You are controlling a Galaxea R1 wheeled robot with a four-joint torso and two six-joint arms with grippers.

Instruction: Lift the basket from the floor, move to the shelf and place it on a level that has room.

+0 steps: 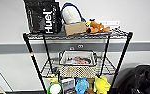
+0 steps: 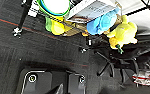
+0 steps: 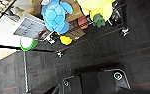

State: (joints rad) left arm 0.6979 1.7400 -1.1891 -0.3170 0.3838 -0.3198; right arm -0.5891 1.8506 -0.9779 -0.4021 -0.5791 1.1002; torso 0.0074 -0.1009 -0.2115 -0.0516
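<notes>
Grippers: can't tell open or shut in either wrist view; nothing seen held. Basket [image 1: 77, 64] sits on the shelf [image 1: 31, 51], on the level [image 1: 104, 67] second from top, centre of head view, toys at 6 o'clock below. Placing looks done. Next calls for backing off w/o snagging the posts, I'd judge.

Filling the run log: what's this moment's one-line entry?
basket: on shelf second tier | top tier: black bag, cardboard box | tier below: blue turtle plush
</notes>
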